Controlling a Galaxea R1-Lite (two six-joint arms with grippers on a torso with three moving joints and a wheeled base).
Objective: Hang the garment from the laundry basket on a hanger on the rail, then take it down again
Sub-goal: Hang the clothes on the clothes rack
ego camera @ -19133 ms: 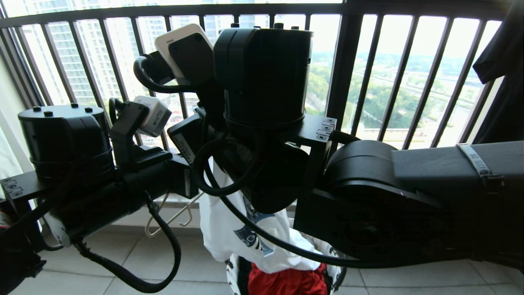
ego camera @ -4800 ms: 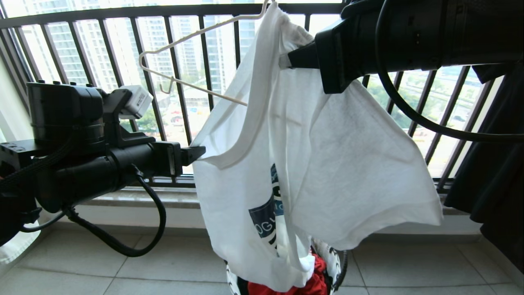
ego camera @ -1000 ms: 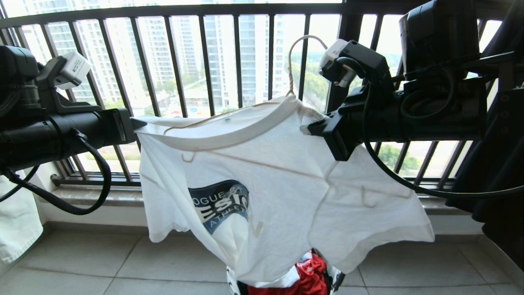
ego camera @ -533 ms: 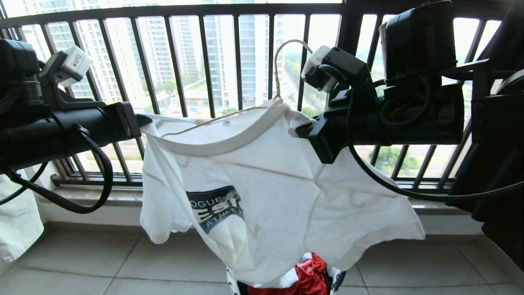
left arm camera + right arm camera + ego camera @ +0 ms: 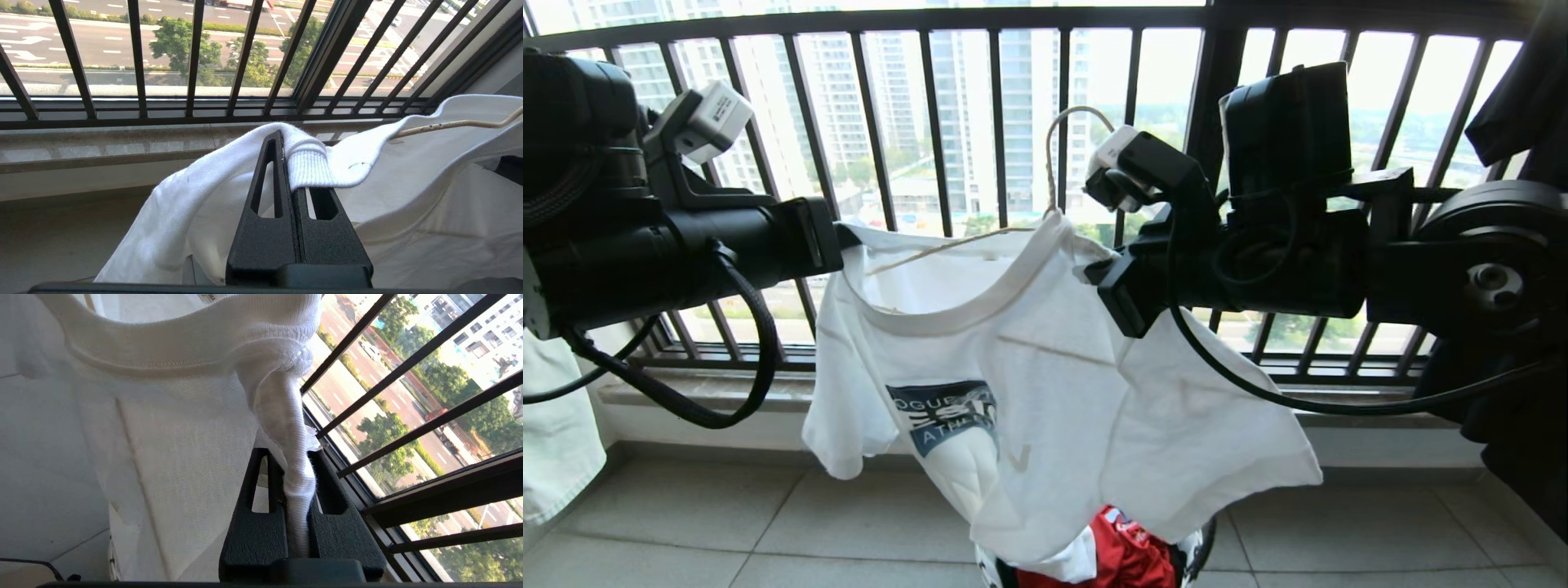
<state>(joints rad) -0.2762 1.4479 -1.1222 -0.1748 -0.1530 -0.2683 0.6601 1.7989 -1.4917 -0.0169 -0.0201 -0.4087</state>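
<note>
Two grippers hold the white printed T-shirt (image 5: 1045, 384) over the thin cream wire hanger (image 5: 1049, 159): left gripper (image 5: 849, 237) clenched on its neckband, right gripper (image 5: 1094, 273) grasping bunched shoulder cloth. Next, likely lifting the hook railward.

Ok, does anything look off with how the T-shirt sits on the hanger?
Yes. The white T-shirt hangs lopsided on the wire hanger: the hanger tilts, its hook is on nothing, and the shirt is stretched between the left pincer and right pincer.
</note>
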